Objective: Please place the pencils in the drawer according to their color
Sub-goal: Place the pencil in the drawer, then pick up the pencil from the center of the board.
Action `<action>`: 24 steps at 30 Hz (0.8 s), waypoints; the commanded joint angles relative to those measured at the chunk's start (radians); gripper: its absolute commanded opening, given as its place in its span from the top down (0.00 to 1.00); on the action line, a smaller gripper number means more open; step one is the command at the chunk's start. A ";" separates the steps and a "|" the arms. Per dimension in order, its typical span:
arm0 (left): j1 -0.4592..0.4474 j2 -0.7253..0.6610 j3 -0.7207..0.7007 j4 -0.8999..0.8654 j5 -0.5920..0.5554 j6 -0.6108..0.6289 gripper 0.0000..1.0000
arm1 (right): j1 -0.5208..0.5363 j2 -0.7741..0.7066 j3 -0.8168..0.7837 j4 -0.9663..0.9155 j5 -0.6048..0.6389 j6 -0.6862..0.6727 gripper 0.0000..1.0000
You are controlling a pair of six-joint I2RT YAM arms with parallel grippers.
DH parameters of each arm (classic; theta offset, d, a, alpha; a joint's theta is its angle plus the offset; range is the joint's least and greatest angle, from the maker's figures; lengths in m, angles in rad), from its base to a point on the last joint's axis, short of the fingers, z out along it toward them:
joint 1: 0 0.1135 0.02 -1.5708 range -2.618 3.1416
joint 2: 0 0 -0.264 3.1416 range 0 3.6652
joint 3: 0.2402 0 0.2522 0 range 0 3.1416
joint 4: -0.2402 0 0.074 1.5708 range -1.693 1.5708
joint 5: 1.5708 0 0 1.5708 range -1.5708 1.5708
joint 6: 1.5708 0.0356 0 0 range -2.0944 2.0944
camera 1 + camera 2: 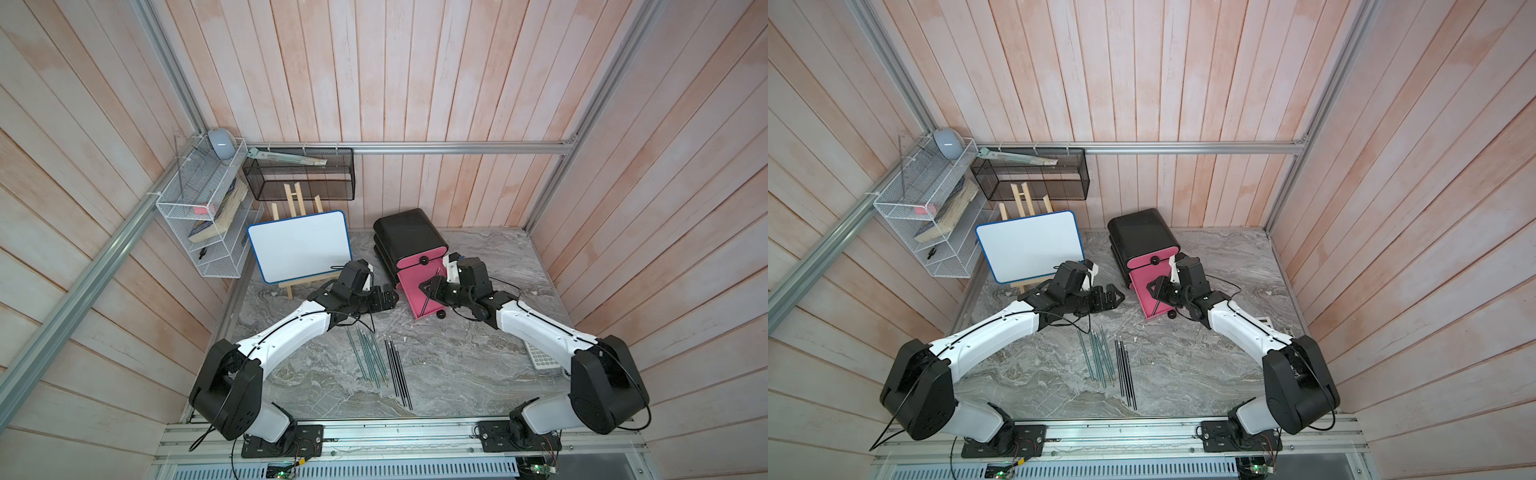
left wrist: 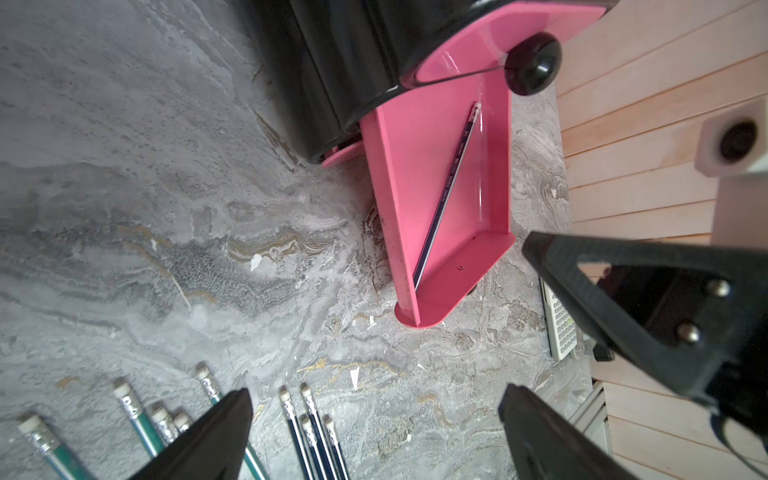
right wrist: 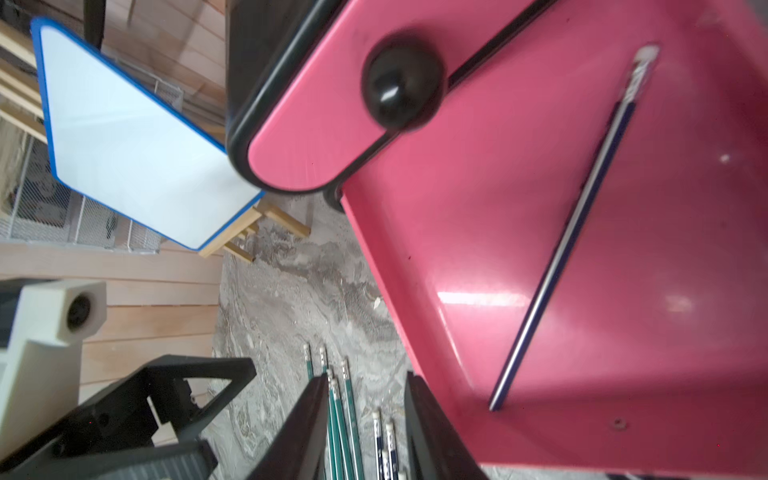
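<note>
— Both wrist views cut off the loose pencils [image 1: 368,353]; they lie on the table [image 1: 457,365], teal beside dark.

— And one dark pencil [image 2: 446,191] lies slantwise in the drawer's [image 1: 405,239] pulled-out tray [image 2: 409,166]. The left gripper [image 2: 376,390] gapes wide, the right gripper [image 3: 366,376] narrower, both empty.

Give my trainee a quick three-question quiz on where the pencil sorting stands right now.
1. How many pencils lie in the pulled-out pink drawer tray?
2. True or false: the right gripper is clamped on a pencil.
3. Which lie loose on the marble table? A) teal-green pencils and black pencils B) yellow and black C) yellow only
Key: 1) one, a black pencil; 2) false; 3) A.
</note>
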State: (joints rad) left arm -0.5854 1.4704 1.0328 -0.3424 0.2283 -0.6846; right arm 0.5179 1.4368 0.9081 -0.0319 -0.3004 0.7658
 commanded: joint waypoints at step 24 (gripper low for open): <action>0.094 -0.195 -0.221 0.058 0.005 -0.067 0.00 | 0.502 0.199 0.001 -0.380 0.304 -0.126 0.63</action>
State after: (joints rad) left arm -0.4973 1.2972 0.8280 -0.3115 0.2279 -0.7528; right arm 1.0142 1.6215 0.8814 -0.3809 -0.0315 0.6506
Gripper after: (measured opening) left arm 0.995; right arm 0.368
